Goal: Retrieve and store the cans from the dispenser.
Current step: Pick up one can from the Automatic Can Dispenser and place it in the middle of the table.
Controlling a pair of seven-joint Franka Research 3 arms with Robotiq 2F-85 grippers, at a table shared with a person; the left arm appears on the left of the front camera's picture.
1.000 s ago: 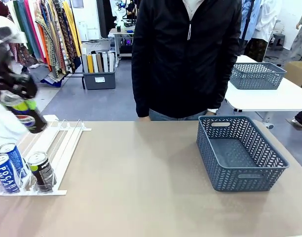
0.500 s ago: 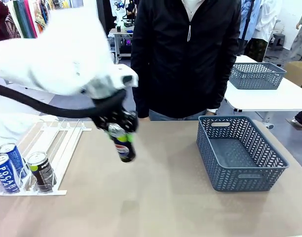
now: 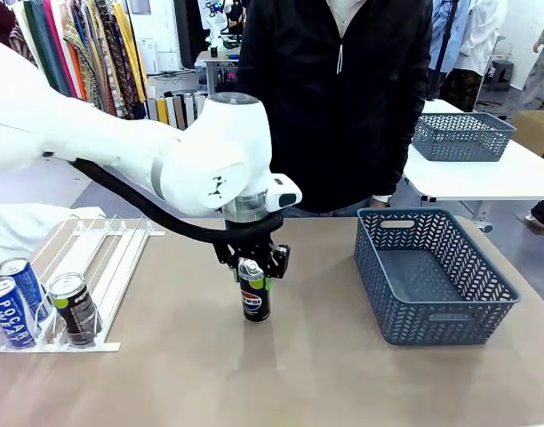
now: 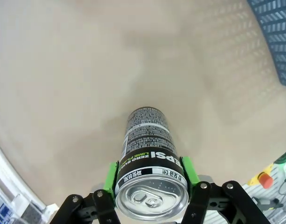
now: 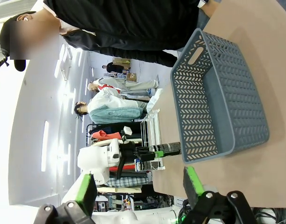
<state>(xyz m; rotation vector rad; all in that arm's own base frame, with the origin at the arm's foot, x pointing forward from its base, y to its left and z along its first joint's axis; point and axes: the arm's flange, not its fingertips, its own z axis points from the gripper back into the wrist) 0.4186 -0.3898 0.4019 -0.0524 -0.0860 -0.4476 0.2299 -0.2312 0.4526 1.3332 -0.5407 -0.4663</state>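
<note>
My left gripper (image 3: 253,269) is shut on the top of a black Pepsi can (image 3: 254,298), held upright at the middle of the table, its base at or just above the tabletop. In the left wrist view the green pads (image 4: 110,176) press both sides of this can (image 4: 150,149) just under its silver lid. The white wire dispenser (image 3: 112,253) lies at the table's left, with two blue Pocari Sweat cans (image 3: 21,285) and one black can (image 3: 74,307) at its low end. My right gripper (image 5: 138,186) stands open off the table with nothing between its fingers.
A grey-blue mesh basket (image 3: 450,325) stands on the table's right side, with nothing in it; it is also the basket (image 5: 227,140) in the right wrist view. A person in a black jacket (image 3: 334,98) stands at the far edge. Bare tabletop lies between the can and the basket.
My left arm carried the Pepsi can from above the dispenser rightward to the table's middle, turned it upright and lowered it. The cans in the dispenser have not moved.
</note>
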